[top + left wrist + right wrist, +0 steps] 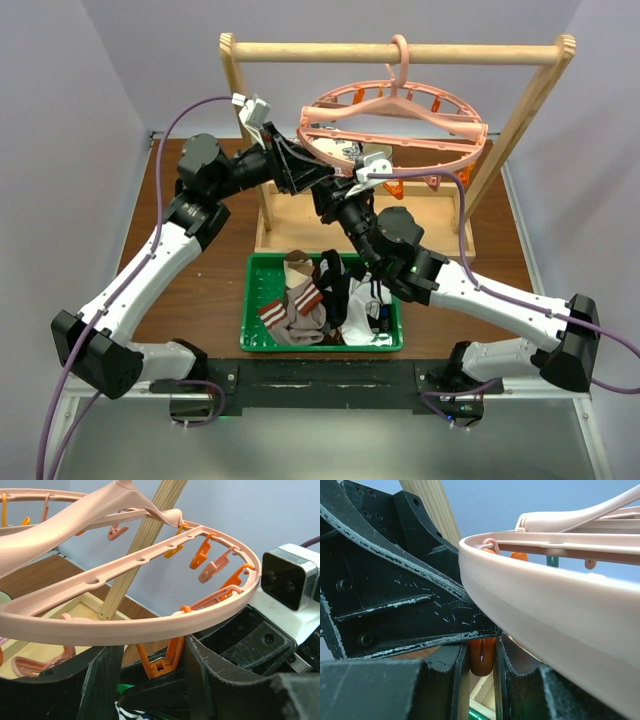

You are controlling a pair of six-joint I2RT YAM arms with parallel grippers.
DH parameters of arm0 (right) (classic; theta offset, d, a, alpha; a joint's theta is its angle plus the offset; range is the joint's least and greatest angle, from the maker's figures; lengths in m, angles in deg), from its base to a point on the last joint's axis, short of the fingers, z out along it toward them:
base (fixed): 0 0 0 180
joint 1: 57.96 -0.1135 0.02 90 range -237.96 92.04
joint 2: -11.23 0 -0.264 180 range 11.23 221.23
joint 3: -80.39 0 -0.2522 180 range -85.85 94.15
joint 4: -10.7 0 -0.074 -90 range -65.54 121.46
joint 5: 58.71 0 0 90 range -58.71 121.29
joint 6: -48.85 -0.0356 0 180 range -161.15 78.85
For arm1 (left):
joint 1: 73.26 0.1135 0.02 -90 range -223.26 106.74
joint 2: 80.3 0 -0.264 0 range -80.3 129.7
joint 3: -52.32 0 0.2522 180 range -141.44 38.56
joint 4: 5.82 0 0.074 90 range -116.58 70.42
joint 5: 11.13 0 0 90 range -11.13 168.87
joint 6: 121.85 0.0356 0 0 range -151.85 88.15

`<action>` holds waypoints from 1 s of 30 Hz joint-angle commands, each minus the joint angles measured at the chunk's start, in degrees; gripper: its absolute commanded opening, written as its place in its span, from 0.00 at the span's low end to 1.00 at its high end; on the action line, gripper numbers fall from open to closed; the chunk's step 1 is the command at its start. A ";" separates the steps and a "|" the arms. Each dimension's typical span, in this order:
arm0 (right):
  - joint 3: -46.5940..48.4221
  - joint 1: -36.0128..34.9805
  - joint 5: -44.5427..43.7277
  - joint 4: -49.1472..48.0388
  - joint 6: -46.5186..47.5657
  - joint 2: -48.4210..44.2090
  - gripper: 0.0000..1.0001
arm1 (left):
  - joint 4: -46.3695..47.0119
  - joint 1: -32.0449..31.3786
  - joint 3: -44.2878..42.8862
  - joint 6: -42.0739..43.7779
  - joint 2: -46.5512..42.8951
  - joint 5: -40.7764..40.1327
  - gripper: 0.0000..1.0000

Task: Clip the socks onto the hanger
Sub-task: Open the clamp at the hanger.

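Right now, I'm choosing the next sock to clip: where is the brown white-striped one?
In the top view, the brown striped sock lies in the left half of the green tray, in front of the hanger.

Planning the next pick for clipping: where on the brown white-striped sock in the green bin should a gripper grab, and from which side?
Probably its striped end, from straight above: the brown sock lies uppermost at the left of the green bin, that end exposed, and the bin's walls block a sideways approach.
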 commanded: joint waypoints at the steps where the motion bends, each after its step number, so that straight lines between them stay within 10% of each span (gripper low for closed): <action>1: 1.20 0.18 2.46 1.18 -2.07 1.07 0.00 | 6.11 -0.25 -2.55 -1.24 0.42 -0.11 0.53; 17: 0.76 0.35 1.41 1.97 -2.08 0.63 0.03 | 7.08 0.11 -2.82 -2.12 0.69 0.77 0.00; 24: -0.82 0.26 -1.41 7.06 -2.25 -5.06 0.61 | 6.12 0.55 -1.85 -0.63 -0.10 0.77 0.00; 30: -2.65 0.26 4.65 21.73 -5.05 -12.53 0.67 | 4.10 0.63 -1.76 2.63 -0.02 0.68 0.00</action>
